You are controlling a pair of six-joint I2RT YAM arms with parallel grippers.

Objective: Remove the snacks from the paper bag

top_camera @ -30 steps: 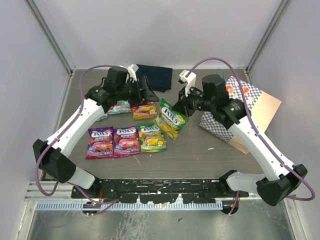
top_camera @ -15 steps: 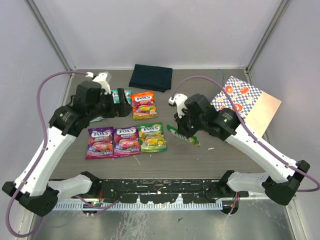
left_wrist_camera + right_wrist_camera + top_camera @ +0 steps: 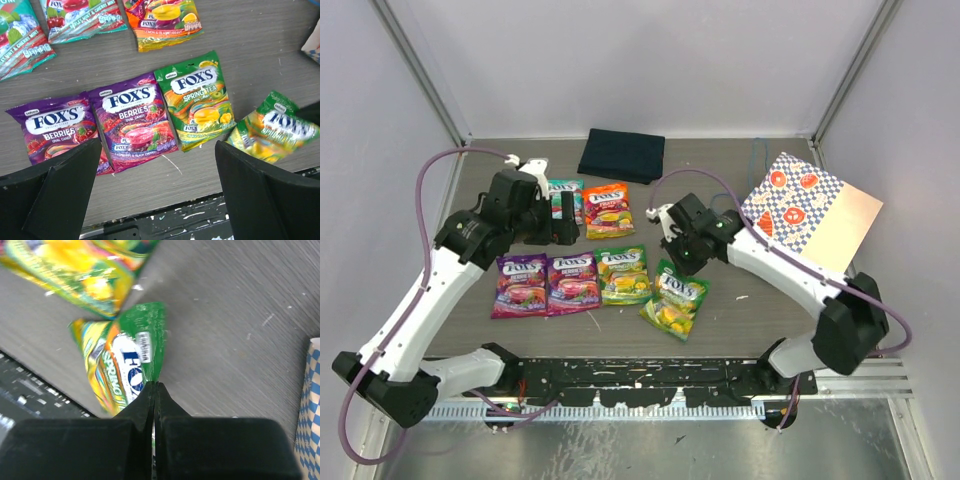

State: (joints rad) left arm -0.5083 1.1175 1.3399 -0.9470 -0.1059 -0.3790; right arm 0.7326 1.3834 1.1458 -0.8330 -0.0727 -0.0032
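Note:
Several snacks lie on the table: two purple pouches [image 3: 522, 283] [image 3: 572, 281] and a green one [image 3: 623, 274] in a row, with an orange one [image 3: 608, 208] and two teal ones [image 3: 563, 193] behind them. My right gripper [image 3: 682, 262] is shut on the top edge of another green pouch [image 3: 675, 300], which hangs tilted just right of the row; the right wrist view [image 3: 125, 355] shows it pinched. My left gripper [image 3: 555, 215] is open and empty above the teal pouches. The paper bag [image 3: 800, 205] lies flat at the right, apart from both grippers.
A dark navy folded cloth [image 3: 622, 153] lies at the back middle. The left wrist view shows the row of pouches [image 3: 135, 122] and the table's near edge with the black rail [image 3: 165, 225]. The bag's checkered edge [image 3: 310, 415] is right of the right gripper.
My right gripper carried the green pouch from beside the bag down to the right end of the row. My left arm pulled back from the far side, leaving the orange pouch lying.

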